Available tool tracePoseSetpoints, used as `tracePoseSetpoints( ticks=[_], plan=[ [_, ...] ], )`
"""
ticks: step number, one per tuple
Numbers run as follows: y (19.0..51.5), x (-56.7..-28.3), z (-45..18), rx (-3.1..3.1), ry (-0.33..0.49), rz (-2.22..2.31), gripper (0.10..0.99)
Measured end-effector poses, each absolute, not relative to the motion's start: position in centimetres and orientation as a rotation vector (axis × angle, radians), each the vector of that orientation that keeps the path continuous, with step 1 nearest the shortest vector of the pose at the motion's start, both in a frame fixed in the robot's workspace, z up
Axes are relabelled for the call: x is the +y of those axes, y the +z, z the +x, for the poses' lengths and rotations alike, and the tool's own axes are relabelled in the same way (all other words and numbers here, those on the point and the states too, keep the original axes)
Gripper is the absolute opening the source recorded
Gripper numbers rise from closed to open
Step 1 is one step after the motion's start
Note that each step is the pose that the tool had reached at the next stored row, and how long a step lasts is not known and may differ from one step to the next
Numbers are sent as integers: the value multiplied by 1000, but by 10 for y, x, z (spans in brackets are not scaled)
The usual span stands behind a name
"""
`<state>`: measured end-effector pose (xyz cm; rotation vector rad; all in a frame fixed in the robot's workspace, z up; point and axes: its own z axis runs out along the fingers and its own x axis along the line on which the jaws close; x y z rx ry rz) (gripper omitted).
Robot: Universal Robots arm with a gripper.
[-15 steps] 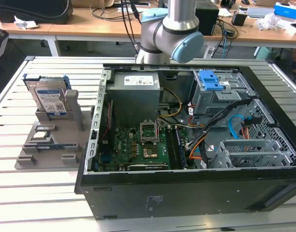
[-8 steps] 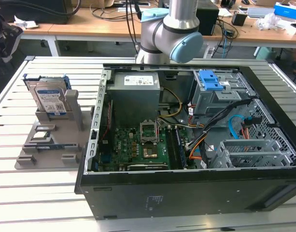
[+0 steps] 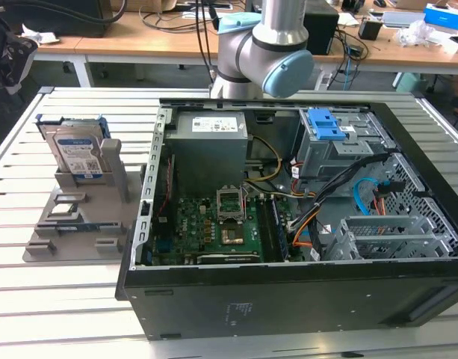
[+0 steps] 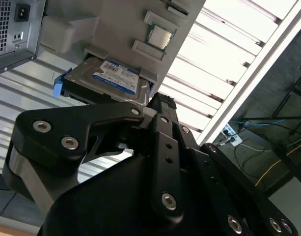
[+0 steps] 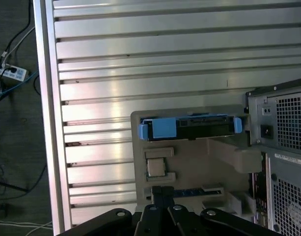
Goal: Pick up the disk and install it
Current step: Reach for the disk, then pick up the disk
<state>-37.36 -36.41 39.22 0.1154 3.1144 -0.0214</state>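
Jaws were together and held nothing, as far as both wrist views let me judge. Their tips pointed toward the grey holder and were near it, but clearly apart from the disk. The disk stood on its edge in a slot of this holder, with the blue frame around it. In the exterior view its label faced the camera. The holder lay on the bench, just beside the case, on the exterior view's left. The arm rose behind the case in that view.

By my judgement the task was at its very beginning. The pick was not yet done: nothing gripped the disk, and it sat fully in the slot. The installing was not yet done either. The case lay open on its side, with the board, the cables and the drive cage exposed. The cage looked ready to receive a drive, though I could not tell which bay was meant for this one. So both parts of the work, the pick and the install, were left to do
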Motion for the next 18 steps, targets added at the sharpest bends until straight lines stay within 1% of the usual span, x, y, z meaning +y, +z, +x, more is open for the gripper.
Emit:
tracePoseSetpoints(
  ticks=[7, 18],
  plan=[
    [392, -364, -374, 3115, -21, 108, 106],
    [392, -364, -374, 3112, -18, -155, 106]
  ],
)
